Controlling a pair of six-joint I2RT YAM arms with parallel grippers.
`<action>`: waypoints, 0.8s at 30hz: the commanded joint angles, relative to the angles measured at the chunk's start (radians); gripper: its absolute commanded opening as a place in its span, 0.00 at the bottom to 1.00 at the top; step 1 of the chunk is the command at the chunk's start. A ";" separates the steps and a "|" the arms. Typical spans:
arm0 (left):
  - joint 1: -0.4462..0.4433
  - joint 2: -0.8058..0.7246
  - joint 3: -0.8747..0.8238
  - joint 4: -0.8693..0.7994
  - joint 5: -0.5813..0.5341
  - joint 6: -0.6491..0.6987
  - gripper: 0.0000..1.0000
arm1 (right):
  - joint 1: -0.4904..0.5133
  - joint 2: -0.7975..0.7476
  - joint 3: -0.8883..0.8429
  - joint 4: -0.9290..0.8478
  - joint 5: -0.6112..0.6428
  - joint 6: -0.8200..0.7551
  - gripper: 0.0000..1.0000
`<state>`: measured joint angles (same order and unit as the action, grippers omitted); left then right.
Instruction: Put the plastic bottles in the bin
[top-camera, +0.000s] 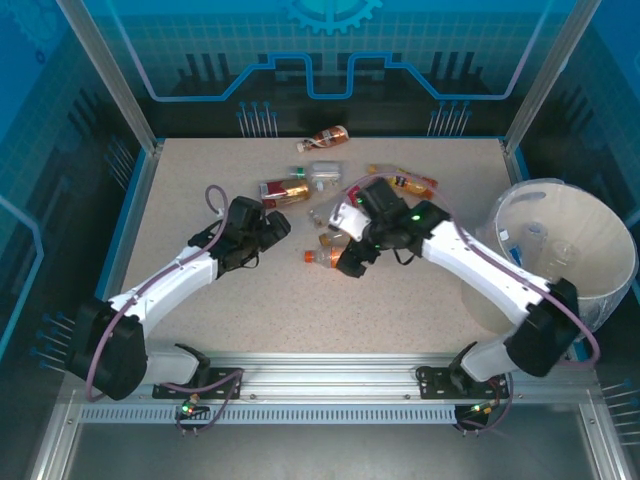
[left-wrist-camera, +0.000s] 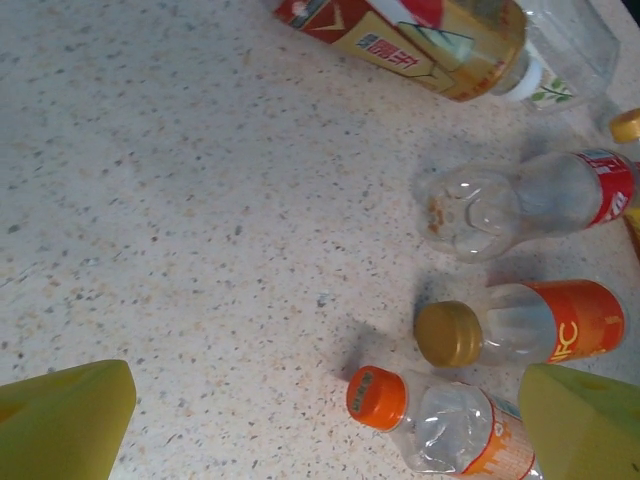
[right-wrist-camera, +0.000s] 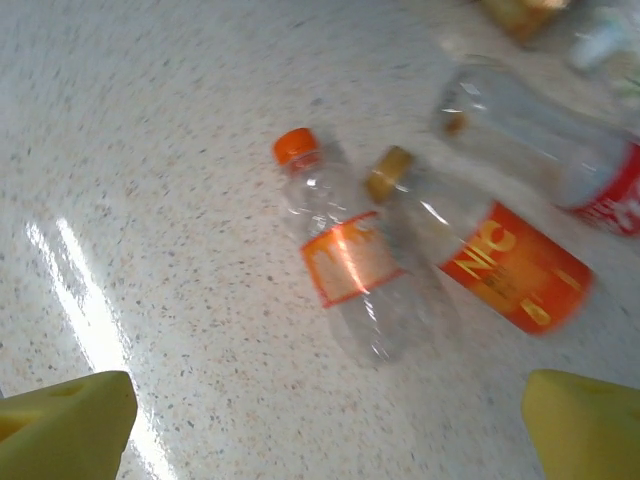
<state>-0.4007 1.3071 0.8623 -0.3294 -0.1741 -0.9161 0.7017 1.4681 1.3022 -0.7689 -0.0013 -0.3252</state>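
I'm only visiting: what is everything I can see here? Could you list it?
loose bottles: at least seven, clear with red, orange or yellow labels, lying mid-table and towards the far edge
binned bottles: a few, clear, inside the bin; exact count unclear
bin: one, white, table's right side
table: one, speckled beige, under everything
left arm, right arm: two, white and black, based at the near edge
left gripper, right gripper: two, yellow fingers, open, above the loose bottles
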 joint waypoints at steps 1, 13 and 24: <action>0.012 -0.043 -0.021 -0.032 -0.019 -0.036 0.99 | 0.028 0.108 0.049 0.025 -0.003 -0.123 0.96; 0.031 -0.100 -0.071 -0.055 -0.042 -0.047 0.99 | 0.085 0.435 0.165 0.005 0.114 -0.274 0.87; 0.037 -0.085 -0.076 -0.045 -0.036 -0.046 0.99 | 0.135 0.515 0.109 0.026 0.150 -0.258 0.77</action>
<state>-0.3748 1.2274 0.7914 -0.3618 -0.1955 -0.9447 0.8150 1.9377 1.4467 -0.7158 0.1661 -0.5880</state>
